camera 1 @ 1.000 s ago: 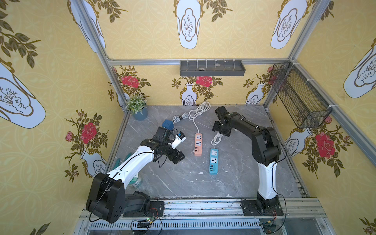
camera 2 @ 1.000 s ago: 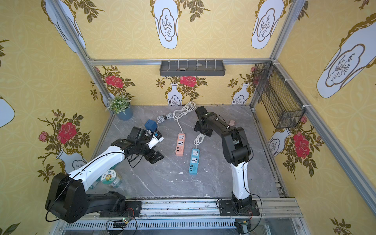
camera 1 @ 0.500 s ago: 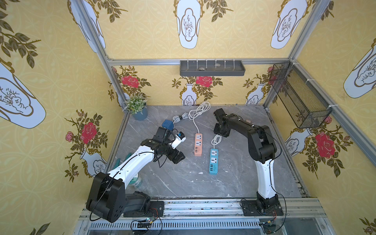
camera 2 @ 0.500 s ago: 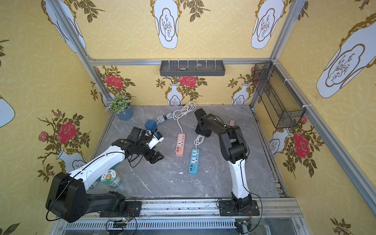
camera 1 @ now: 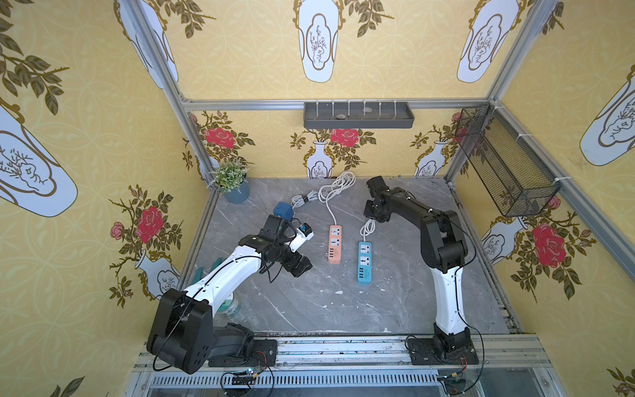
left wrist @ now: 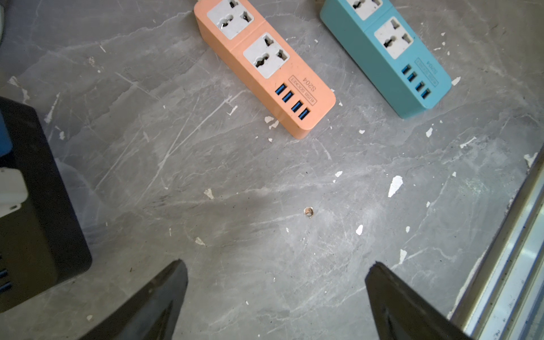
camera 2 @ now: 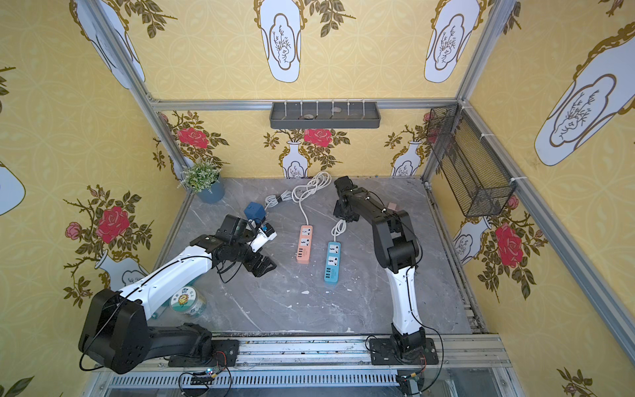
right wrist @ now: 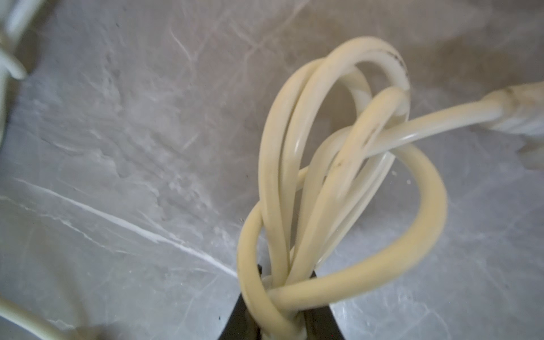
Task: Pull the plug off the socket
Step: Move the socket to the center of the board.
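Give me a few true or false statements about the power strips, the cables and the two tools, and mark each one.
1. The right tool is shut on a bundle of cream cable. True.
2. The left tool grips the orange power strip. False: it is open, over bare table, holding nothing.
3. The blue power strip lies beside the orange one, both flat on the grey table. True.
4. A plug sits in each orange-strip socket. False: both sockets seen in the left wrist view are empty.
5. The potted plant stands in a back corner. True.
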Motion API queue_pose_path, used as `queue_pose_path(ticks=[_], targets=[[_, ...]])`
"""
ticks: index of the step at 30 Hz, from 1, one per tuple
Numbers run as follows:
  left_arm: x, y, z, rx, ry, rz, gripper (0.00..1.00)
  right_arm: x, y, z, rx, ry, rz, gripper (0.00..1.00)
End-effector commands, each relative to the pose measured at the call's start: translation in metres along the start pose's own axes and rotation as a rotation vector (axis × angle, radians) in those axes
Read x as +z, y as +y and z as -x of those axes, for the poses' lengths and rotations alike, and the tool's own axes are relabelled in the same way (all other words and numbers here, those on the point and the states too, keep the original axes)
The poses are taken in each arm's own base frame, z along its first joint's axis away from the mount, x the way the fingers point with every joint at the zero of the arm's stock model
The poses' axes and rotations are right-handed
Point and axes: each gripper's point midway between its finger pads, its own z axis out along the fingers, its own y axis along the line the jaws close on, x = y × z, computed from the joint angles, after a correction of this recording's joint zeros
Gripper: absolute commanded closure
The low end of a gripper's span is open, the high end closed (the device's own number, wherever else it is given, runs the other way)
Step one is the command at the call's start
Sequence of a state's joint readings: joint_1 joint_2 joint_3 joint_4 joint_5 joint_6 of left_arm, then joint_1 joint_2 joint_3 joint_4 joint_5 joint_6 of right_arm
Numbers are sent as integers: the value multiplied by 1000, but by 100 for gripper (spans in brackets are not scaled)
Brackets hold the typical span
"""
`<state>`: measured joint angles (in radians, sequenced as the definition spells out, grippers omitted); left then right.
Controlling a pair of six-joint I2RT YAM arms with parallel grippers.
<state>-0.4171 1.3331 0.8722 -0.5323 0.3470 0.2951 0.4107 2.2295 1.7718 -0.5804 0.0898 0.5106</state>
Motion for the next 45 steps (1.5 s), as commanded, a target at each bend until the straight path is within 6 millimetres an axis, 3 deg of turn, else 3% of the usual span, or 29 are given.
queue_pose_path(ticks=[1,12,15,17,19,21,30,33,36,45], targets=[[2,2,1,7,-4,6,0,0,11,37,-52,-87,86,95],[5,3,-1,5,5,4,0,29,24,110,-92,-167,212,88],[5,3,-1,6,4,6,0,34,25,124,-90,-193,225,82],[5,4,-1,5,3,8,0,36,23,130,-80,-200,234,70],[4,4,0,7,1,9,0,35,22,131,-77,-201,236,48],[4,3,0,3,-1,7,0,29,22,130,-79,-198,232,36],[-5,3,8,6,-30,19,0,-30,26,119,-98,-233,210,18],[-7,3,9,8,-34,22,0,-39,23,112,-95,-215,193,14],[-7,2,9,7,-34,21,0,-34,19,103,-84,-167,172,13],[-9,1,10,5,-39,16,0,9,9,85,-69,-10,87,12]])
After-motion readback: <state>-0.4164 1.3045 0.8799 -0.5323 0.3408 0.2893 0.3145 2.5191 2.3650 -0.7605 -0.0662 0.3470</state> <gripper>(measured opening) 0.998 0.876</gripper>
